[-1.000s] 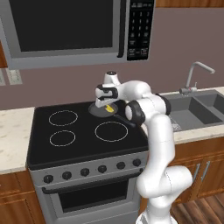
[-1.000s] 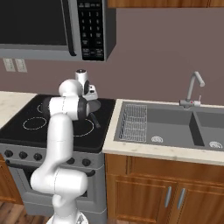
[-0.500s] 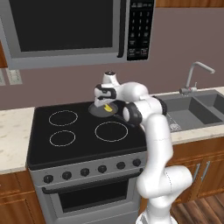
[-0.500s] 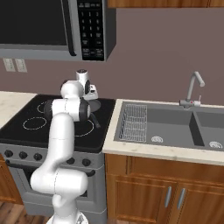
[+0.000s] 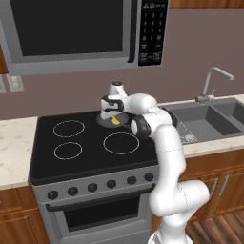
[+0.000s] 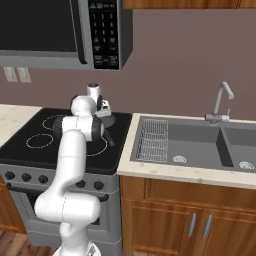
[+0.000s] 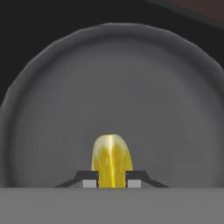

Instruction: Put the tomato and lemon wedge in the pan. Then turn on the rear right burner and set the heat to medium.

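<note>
Yellow and glossy, the lemon wedge (image 7: 112, 159) sits pinched between the two dark finger tips of the gripper (image 7: 112, 180), which is closed tight on it. Directly beneath, in the hand view, the pan (image 7: 57, 113) spreads out as a round, shallow, dark grey bowl with a raised rim; the part of its floor that shows is bare. Whether the wedge touches the pan floor or hangs just above it cannot be told.

From the left base view, the white arm reaches over the glossy black cooktop (image 5: 90, 152) to its back right corner, where the pan (image 5: 106, 117) rests. The gripper (image 5: 115, 119) points down into it, with the lemon wedge (image 5: 116, 121) showing as a small yellow spot at its tip.

From the right base view, the pan (image 6: 108, 120) is largely hidden behind the arm, and its thin black handle (image 6: 109, 138) slants toward the front of the stove.
</note>
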Robot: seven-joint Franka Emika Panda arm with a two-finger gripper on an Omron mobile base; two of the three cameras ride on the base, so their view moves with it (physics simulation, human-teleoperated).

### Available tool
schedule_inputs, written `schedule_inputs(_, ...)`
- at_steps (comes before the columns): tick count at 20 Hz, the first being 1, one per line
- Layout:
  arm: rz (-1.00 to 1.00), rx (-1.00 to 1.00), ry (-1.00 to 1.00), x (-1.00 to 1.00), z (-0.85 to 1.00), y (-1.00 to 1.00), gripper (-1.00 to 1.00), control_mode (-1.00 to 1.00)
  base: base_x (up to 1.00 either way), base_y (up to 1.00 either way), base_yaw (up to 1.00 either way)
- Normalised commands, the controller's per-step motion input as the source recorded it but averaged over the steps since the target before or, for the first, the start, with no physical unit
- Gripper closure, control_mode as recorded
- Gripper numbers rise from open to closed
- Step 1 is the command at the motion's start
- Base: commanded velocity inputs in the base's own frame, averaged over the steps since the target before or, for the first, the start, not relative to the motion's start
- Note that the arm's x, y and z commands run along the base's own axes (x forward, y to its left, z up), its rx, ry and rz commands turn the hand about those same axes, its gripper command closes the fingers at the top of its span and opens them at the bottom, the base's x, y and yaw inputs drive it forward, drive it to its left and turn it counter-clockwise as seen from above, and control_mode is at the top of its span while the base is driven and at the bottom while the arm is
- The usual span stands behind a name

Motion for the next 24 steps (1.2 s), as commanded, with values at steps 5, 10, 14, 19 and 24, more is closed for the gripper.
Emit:
schedule_inputs(5,0.0,0.0,0.0,0.0,0.0,0.01,1.0,-1.0,0.0,0.0,0.0)
schedule_inputs(10,0.0,0.0,0.0,0.0,0.0,0.0,-1.0,-1.0,0.0,0.0,0.0)
schedule_inputs(14,0.0,0.0,0.0,0.0,0.0,0.0,-1.0,-1.0,0.0,0.0,0.0)
schedule_inputs(19,0.0,0.0,0.0,-0.01,0.0,0.0,-1.0,-1.0,0.0,0.0,0.0)
schedule_inputs(24,0.0,0.0,0.0,-0.28,0.06,-0.03,-1.0,-1.0,0.0,0.0,0.0)
